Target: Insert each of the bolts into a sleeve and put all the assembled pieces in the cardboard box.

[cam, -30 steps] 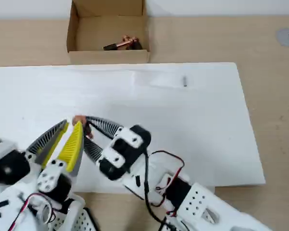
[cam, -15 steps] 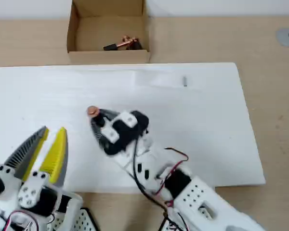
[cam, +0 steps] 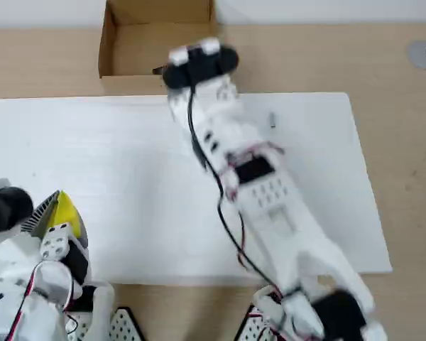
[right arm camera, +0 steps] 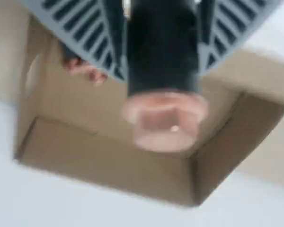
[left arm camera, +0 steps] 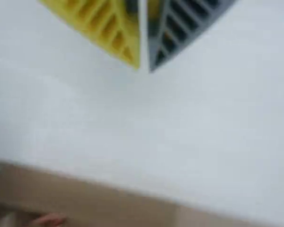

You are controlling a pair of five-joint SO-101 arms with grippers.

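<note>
Over the cardboard box [right arm camera: 109,170], assembled piece [right arm camera: 164,120] along right tool [right arm camera: 162,71], head-first.

Matt cardboard box [right arm camera: 109,175]; coppery metal bolt [right arm camera: 164,124]; matt black sleeve [right arm camera: 162,52].

Straight under the right claw [right arm camera: 163,73] the box [right arm camera: 109,170] stands open; its near wall and, it seems, one piece [right arm camera: 85,71] inside lie close.

The right arm [cam: 248,170] is hiding nearly everything lying in the cardboard box [cam: 135,46]. The black sleeve [right arm camera: 163,47] is running off the picture's edge between the fingers [right arm camera: 75,28], so its far end is cut away.
</note>
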